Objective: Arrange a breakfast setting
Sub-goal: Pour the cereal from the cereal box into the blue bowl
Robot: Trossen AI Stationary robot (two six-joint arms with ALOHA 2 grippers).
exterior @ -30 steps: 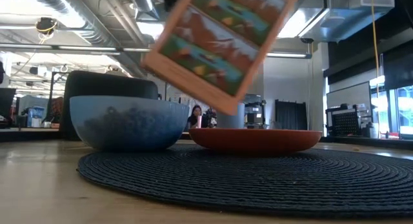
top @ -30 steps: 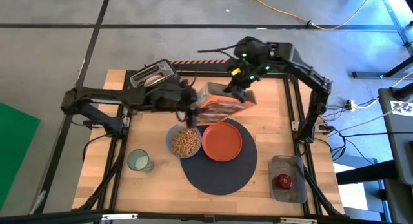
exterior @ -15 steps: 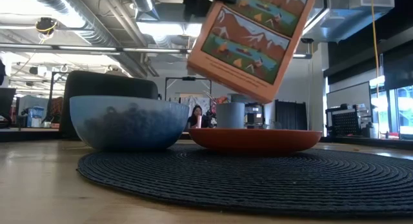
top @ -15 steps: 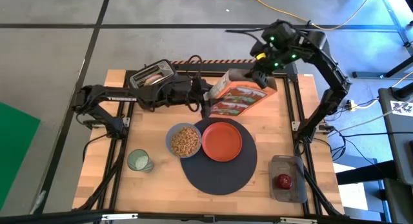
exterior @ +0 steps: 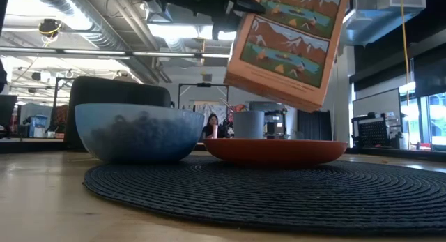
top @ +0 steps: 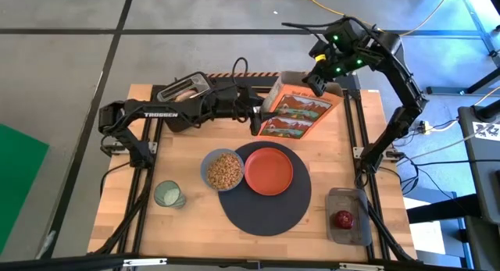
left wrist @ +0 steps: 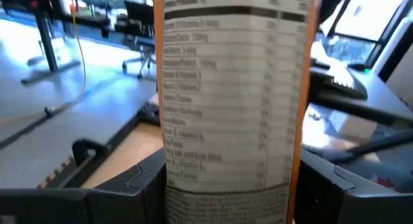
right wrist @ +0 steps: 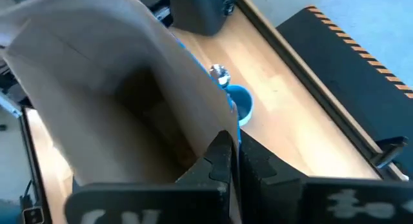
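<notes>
We hold box (top: 295, 115) over worktop's far edge | left claw (top: 256, 119) grips base | right claw (top: 319, 77) pinches flap.

Cereal-filled blue bowl (top: 223, 170) beside orange plate (top: 269, 171) on mat (top: 266, 212).
</notes>
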